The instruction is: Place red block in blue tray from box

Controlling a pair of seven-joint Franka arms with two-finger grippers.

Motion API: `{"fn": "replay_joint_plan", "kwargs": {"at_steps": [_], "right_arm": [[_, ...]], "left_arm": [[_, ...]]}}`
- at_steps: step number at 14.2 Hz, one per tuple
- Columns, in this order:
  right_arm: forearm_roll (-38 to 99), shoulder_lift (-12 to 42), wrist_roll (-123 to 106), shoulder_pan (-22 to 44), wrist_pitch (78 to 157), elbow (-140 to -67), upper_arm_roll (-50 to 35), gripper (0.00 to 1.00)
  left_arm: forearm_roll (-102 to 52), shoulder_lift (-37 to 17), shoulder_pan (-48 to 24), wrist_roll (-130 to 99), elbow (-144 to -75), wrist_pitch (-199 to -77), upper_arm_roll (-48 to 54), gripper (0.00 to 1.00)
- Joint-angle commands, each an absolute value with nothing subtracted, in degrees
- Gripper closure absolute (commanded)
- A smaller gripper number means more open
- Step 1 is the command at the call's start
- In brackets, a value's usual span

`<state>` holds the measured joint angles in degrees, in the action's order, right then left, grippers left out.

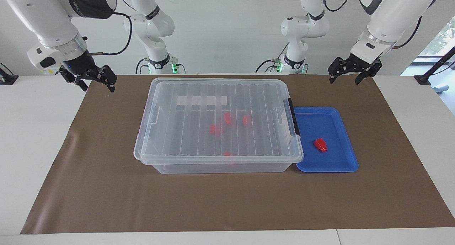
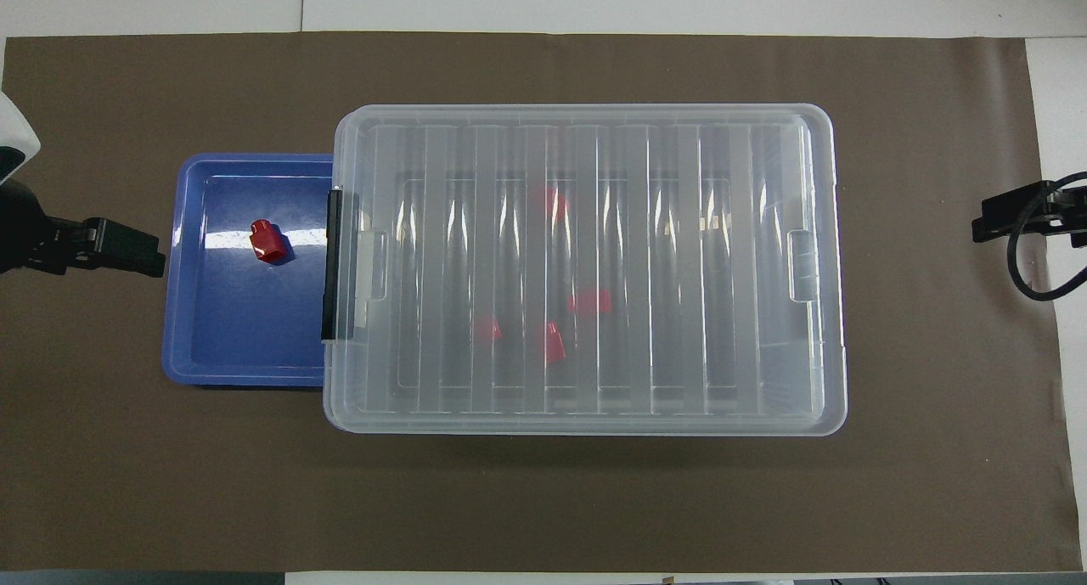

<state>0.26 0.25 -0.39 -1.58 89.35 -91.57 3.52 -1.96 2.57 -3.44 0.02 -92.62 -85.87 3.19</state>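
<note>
1. Right gripper [image 1: 95, 82] hangs over the brown paper at the right arm's end of the worktop [image 1: 35, 131]; fingers apart, holding nothing.
2. Box [image 1: 217, 122] sits mid-worktop, ribbed lid on, black latch [image 1: 293, 116] facing the tray; four red blocks [image 1: 215, 128] show through the lid.
3. Blue tray [image 1: 341, 165] touches the box's latch end; one red block [image 1: 320, 144] lies in it.
4. Left gripper [image 1: 352, 74] hangs over the paper near the tray; fingers apart, empty.

Lidded box [image 1: 218, 126] mid-tabletop, red blocks inside. Blue tray [image 1: 339, 165] touching its latch end, holding one red block [image 1: 320, 144]. Both end effectors raised: left end effector [image 1: 350, 74], right end effector [image 1: 94, 82].
</note>
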Motion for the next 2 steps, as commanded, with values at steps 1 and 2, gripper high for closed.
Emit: {"fn": "replay_joint_plan", "kwargs": {"at_steps": [1, 2], "right_arm": [[-0.26, 0.88, -1.58, -1.58, 88.86, -90.53, 3.52, 0.00], [-0.26, 0.79, -1.58, -1.58, 88.86, -90.61, 3.52, 0.00]], "left_arm": [[-2.46, 1.76, -2.81, 1.14, -91.32, -86.13, 3.25, 0.00], [-2.46, 1.76, -2.81, 1.14, -91.32, -86.13, 3.25, 0.00]]}}
